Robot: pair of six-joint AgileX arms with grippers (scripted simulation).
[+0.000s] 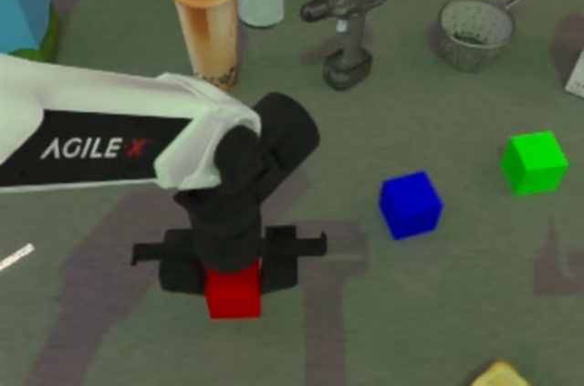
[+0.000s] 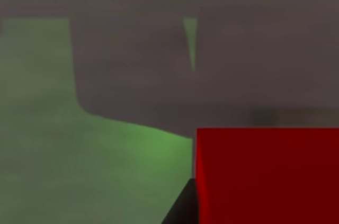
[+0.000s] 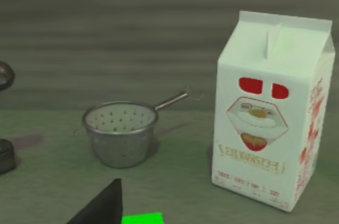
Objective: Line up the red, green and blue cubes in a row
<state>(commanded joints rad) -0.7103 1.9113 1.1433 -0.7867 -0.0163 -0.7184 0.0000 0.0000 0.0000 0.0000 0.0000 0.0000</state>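
So far we have only the red cube (image 1: 232, 292) clenched between our left fingers (image 1: 230, 287), low over the worktop (image 1: 438, 313); the blue cube (image 1: 410, 204) and green cube (image 1: 534, 161) sit well apart beyond them, unaligned; right arm idle, its fingers' state unclear

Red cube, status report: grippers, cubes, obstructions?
Left gripper down over red cube; grip unconfirmed. Right arm out of top view. Blue cube, green cube loose at right. Nothing between them.
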